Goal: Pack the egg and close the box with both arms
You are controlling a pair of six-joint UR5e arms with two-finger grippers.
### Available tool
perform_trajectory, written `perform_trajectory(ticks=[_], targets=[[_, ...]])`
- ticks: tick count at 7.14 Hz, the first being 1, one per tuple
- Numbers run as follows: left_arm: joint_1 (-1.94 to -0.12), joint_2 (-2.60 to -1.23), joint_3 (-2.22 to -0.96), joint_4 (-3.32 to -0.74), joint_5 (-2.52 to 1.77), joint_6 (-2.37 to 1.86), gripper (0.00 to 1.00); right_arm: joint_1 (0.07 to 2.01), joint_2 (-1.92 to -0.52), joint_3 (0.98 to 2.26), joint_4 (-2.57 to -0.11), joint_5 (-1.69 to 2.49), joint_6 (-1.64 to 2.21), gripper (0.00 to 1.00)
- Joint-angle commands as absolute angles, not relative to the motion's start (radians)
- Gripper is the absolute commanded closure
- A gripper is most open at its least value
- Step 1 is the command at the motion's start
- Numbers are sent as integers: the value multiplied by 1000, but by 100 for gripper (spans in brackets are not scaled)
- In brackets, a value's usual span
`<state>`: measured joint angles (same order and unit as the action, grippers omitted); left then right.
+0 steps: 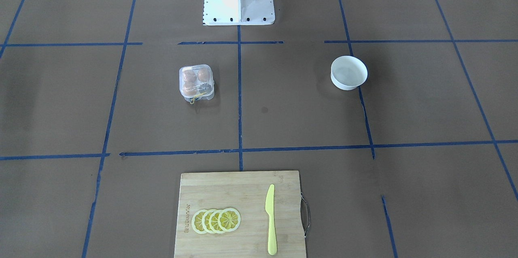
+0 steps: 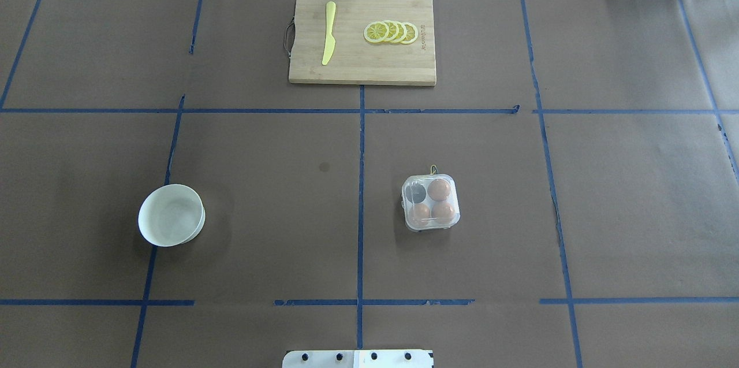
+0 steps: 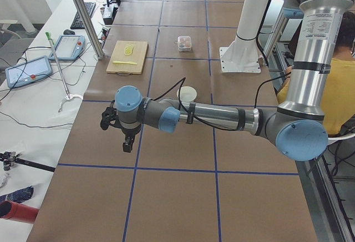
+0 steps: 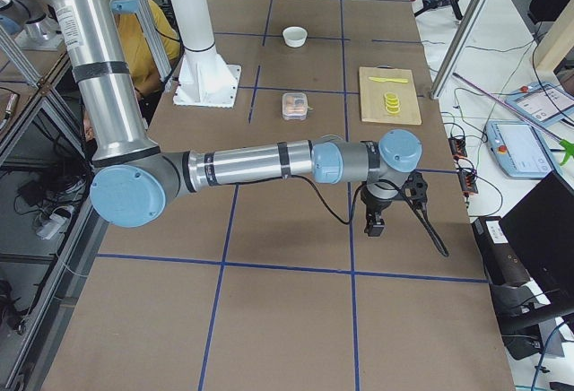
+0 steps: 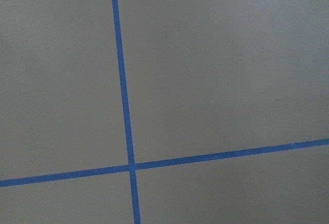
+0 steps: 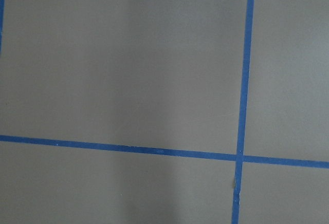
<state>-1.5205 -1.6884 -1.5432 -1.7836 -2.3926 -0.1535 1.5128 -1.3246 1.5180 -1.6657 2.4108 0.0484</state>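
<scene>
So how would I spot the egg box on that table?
In the overhead view, find the white pedestal base at the bottom edge; the box lies beyond it, just right of the centre tape line. It is small, clear plastic, showing three brown eggs and one empty cell, unlike the round white bowl far to its left.

Box (image 2: 431, 203): small clear plastic carton with four cells, lid down, lying flat right of centre in the overhead frame.
Eggs (image 2: 439, 189): three brown ovals in three cells; which one is the task's cannot be told.
Thread (image 2: 433, 170): yellow, at the box's upper edge.
Left arm (image 3: 211, 114): stretched out level, mid-frame in the left side view.
Right arm (image 4: 251, 162): stretched out level, mid-frame in the right side view.
</scene>
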Motion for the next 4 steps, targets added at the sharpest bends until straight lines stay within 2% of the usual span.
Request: perform_trajectory(ticks=[1,4], targets=[[-1520,-1695,-1531,-1783,-2388,-153,0,1514,-1318,1555,-1667,2376,49,0],[-1519,-1701,-1540,-1776,-2387,-153,0,1511,-1336,1551,-1664,2332,48,0]])
